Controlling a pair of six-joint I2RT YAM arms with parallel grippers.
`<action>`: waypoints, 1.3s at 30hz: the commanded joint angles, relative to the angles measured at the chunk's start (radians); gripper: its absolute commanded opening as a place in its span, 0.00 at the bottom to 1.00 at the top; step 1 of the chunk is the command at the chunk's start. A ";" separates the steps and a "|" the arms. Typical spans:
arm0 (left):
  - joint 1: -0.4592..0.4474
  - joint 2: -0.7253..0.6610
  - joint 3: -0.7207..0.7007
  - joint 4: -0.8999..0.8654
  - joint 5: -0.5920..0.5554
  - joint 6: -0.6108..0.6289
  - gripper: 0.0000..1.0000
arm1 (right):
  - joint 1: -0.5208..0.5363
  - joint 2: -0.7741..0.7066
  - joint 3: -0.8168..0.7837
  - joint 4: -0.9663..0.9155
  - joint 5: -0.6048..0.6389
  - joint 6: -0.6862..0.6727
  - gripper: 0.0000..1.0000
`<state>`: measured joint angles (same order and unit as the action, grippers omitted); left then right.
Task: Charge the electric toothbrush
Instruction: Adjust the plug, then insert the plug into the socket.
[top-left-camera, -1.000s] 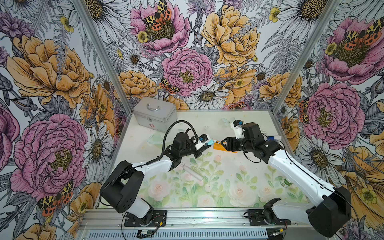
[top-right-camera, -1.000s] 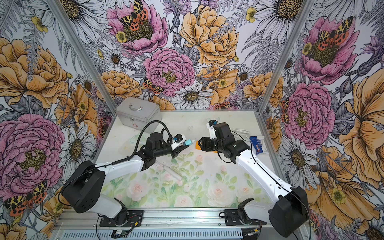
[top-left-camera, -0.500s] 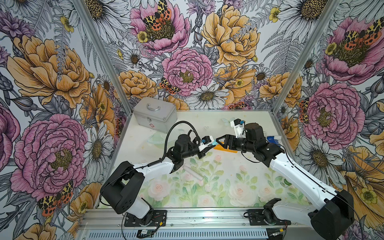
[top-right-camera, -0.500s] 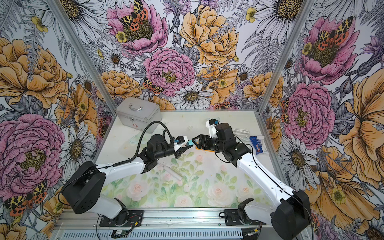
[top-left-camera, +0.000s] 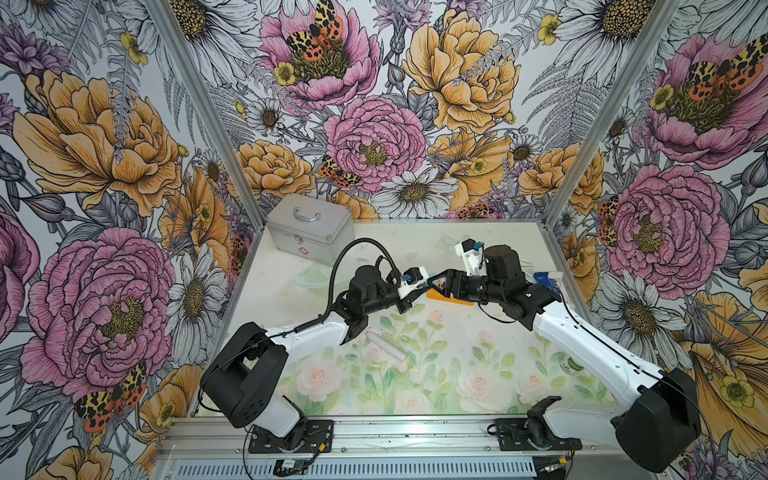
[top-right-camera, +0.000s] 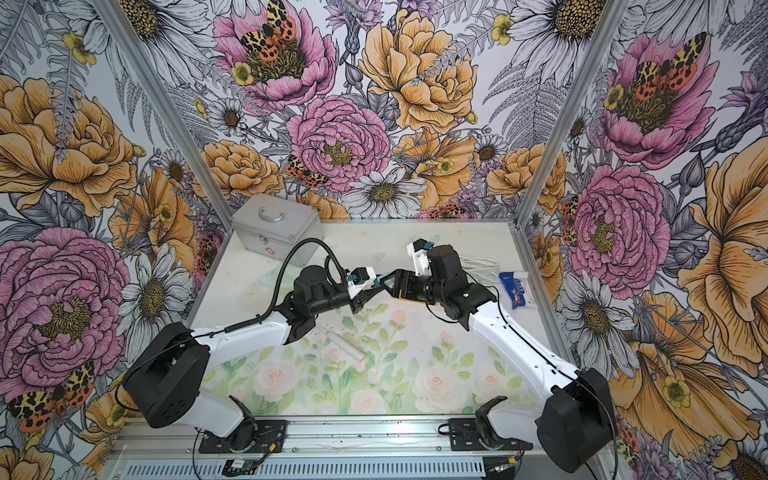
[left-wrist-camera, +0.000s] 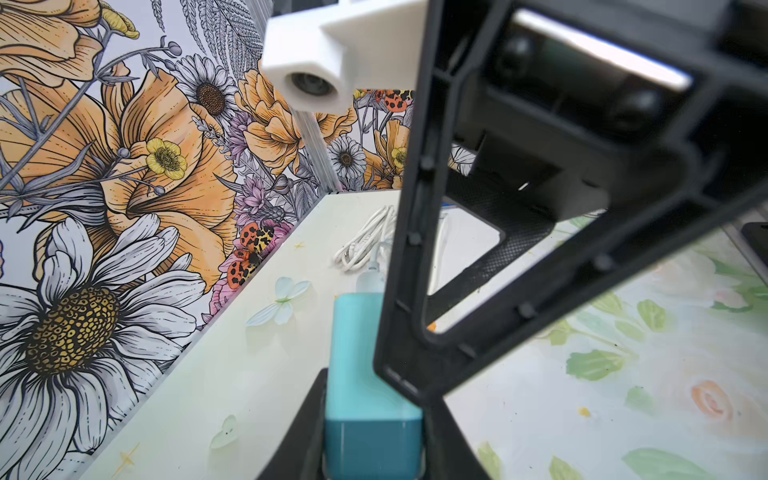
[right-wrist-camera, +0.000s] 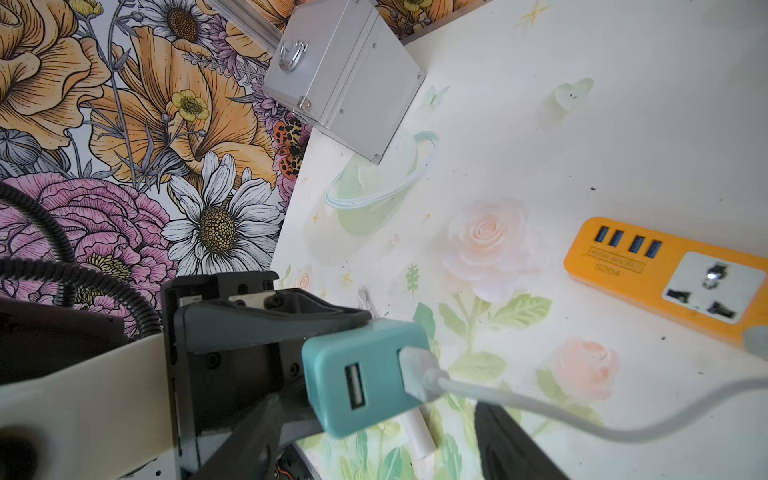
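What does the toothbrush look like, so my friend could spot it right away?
Find the rose-painted table, then the left arm reaching over it. Right beside that arm lies the electric toothbrush, flat on painted leaves. It is a slim white stick, unlike the chunky teal plug adapter and the orange power strip.

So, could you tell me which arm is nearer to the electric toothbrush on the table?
Left. The left arm passes right beside the electric toothbrush, which lies by its wrist. The right arm reaches in from the opposite side, well apart from it.
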<state>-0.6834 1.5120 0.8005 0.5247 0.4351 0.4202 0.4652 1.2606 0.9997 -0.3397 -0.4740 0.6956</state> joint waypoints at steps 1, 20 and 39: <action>-0.008 -0.035 0.019 0.032 0.029 -0.012 0.00 | 0.005 0.021 0.042 0.066 -0.023 0.017 0.72; -0.007 -0.027 0.018 0.033 0.035 -0.009 0.00 | 0.006 0.089 0.057 0.143 -0.101 0.041 0.20; 0.011 -0.112 0.078 -0.388 -0.066 -0.028 0.99 | -0.010 0.151 0.166 -0.129 0.458 -0.143 0.09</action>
<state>-0.6609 1.4700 0.8867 0.1974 0.4271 0.4171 0.4633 1.3903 1.1118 -0.3614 -0.2089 0.6338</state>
